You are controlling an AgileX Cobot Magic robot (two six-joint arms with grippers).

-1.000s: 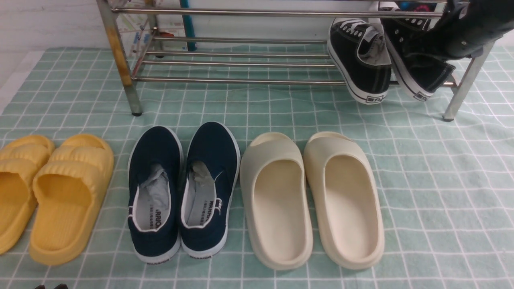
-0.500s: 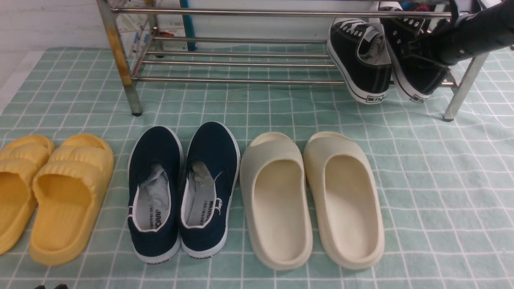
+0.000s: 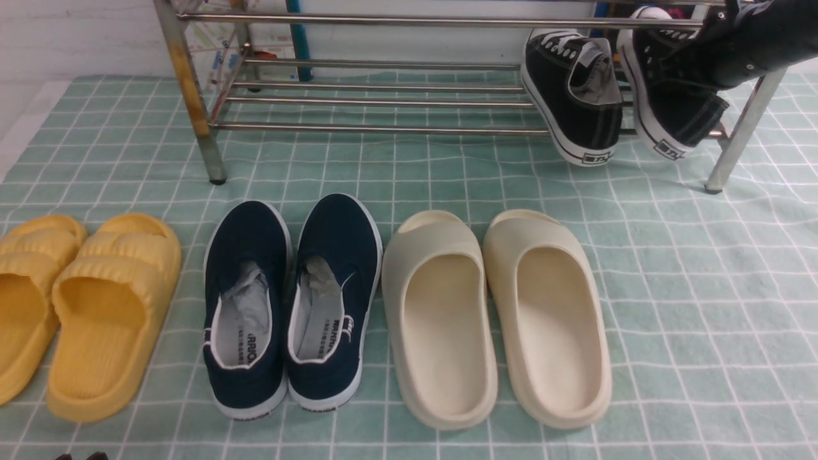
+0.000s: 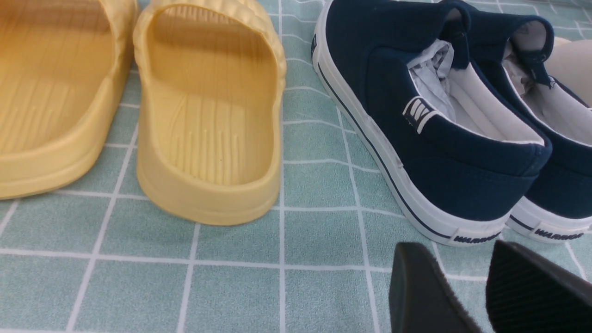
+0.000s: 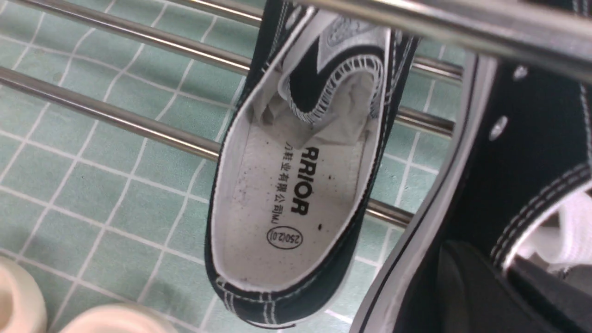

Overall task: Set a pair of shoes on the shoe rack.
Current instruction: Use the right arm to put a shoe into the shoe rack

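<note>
1. At the far left I saw a pair of yellow slippers (image 3: 96, 306). They were soft moulded foam with ribbed straps and grooved footbeds, lying flat on a pale green cloth (image 3: 703, 287) checked with white lines.
2. My left jaws stood apart with nothing between them. Their two dark fingers (image 4: 425, 291) hung over the cloth, just short of the heels of the navy shoes, and one inner face looked finely ribbed.
3. Next came the navy slip-ons (image 3: 294, 300), canvas uppers over white rubber soles, with crumpled paper stuffed inside. They sat side by side, touching.
4. Beside those lay two cream slides (image 3: 498, 319), smooth, thick and rounded, each a single moulded piece.
5. Behind this row stood the shoe rack (image 3: 383, 20), made of shiny round metal tubes. Its front left leg (image 3: 188, 83) was stained with rust.
6. Both black canvas sneakers were at the right end of the rack's lower tier. The left-hand sneaker (image 3: 575, 96) lay tilted on the bars, its white-striped heel hanging over the front tube and grey lining showing.
7. The right-hand sneaker (image 3: 671, 108) lay just beside it, tilted the same way, close to the front right leg.
8. My right arm (image 3: 760, 38) reached in from above. Its jaws were together, and the wrist view showed them pinching the collar of the right-hand sneaker.
</note>
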